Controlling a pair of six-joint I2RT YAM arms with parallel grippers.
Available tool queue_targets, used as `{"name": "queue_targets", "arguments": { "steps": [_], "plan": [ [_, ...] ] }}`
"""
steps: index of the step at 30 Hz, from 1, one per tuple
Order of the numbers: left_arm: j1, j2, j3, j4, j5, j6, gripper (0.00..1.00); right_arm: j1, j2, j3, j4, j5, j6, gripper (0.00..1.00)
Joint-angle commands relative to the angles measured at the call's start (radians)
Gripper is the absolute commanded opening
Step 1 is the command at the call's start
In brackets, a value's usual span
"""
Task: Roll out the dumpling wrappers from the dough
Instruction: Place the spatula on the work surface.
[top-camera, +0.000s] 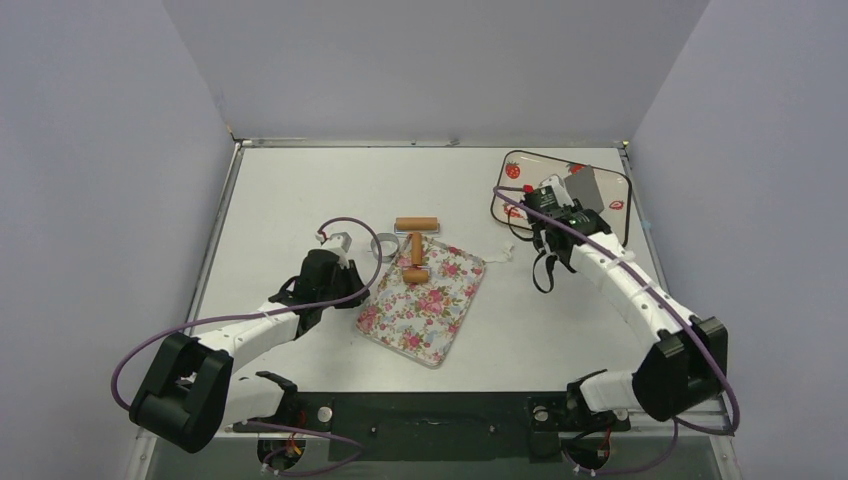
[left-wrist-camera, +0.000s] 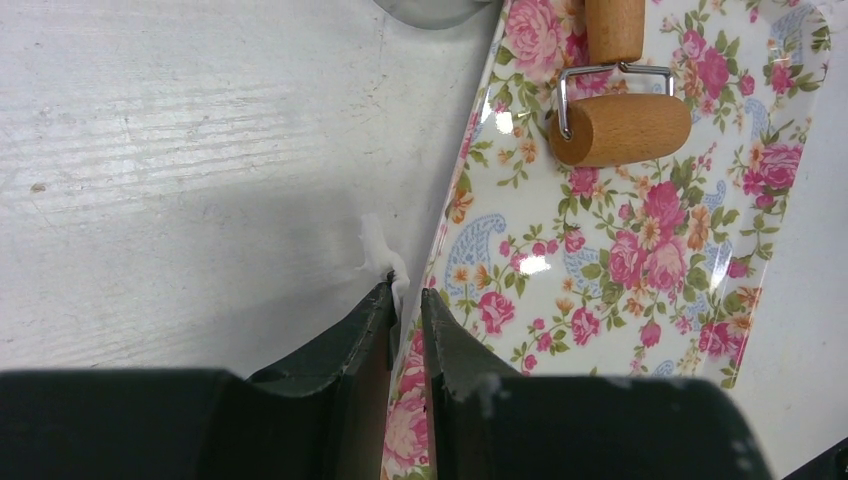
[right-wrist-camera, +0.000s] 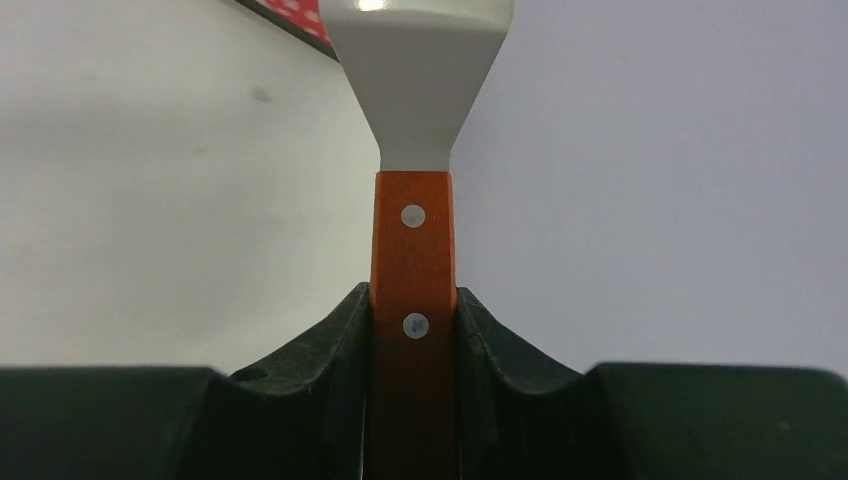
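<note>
My left gripper (left-wrist-camera: 405, 290) is shut on the left rim of the floral tray (left-wrist-camera: 640, 300), with the rim pinched between its fingers. A small white scrap of dough (left-wrist-camera: 375, 248) sticks at the left fingertip, over the table. In the top view this gripper (top-camera: 352, 268) sits at the tray's left edge (top-camera: 375, 310). The wooden roller (left-wrist-camera: 620, 128) lies on the tray's far end. My right gripper (right-wrist-camera: 413, 290) is shut on the red handle of the spatula (right-wrist-camera: 412, 230); its shiny blade (right-wrist-camera: 415, 60) points ahead. No dumpling wrappers are in view.
The silver ring (top-camera: 383, 245) lies on the table left of the roller (top-camera: 415, 248). A strawberry-print tray (top-camera: 520, 170) stands at the back right, with my right gripper (top-camera: 552, 205) and the spatula over it. A small white speck (top-camera: 505, 255) lies by the floral tray's right corner.
</note>
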Motion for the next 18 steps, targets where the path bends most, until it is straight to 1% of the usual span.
{"name": "queue_targets", "arguments": {
  "steps": [1,5,8,10,11,12,13,15,17,18],
  "plan": [
    [0.009,-0.011,0.017,0.061,0.03,0.012,0.14,0.125,-0.13,-0.005,0.039,-0.374,0.138,0.0],
    [0.01,-0.008,0.028,0.058,0.063,0.029,0.15,0.264,-0.184,-0.075,0.08,-0.585,0.211,0.0],
    [0.012,-0.011,0.046,0.045,0.094,0.057,0.15,0.334,-0.243,-0.133,0.104,-0.661,0.268,0.0],
    [0.013,-0.012,0.06,0.03,0.115,0.087,0.15,0.406,-0.289,-0.167,0.125,-0.718,0.295,0.0],
    [0.014,-0.012,0.064,0.026,0.121,0.098,0.15,0.483,-0.302,-0.175,0.136,-0.749,0.303,0.0],
    [0.015,-0.013,0.07,0.02,0.131,0.117,0.15,0.523,-0.32,-0.187,0.138,-0.761,0.305,0.0],
    [0.015,-0.017,0.073,0.017,0.134,0.125,0.15,0.598,-0.315,-0.195,0.134,-0.786,0.315,0.0],
    [0.022,-0.026,0.079,0.017,0.138,0.14,0.15,0.69,-0.277,-0.196,0.115,-0.846,0.323,0.0],
    [0.039,-0.046,0.081,0.022,0.147,0.148,0.15,0.742,-0.213,-0.188,0.104,-0.896,0.31,0.0],
    [0.054,-0.053,0.083,0.025,0.155,0.154,0.15,0.748,-0.192,-0.179,0.078,-0.905,0.3,0.0]
  ]
}}
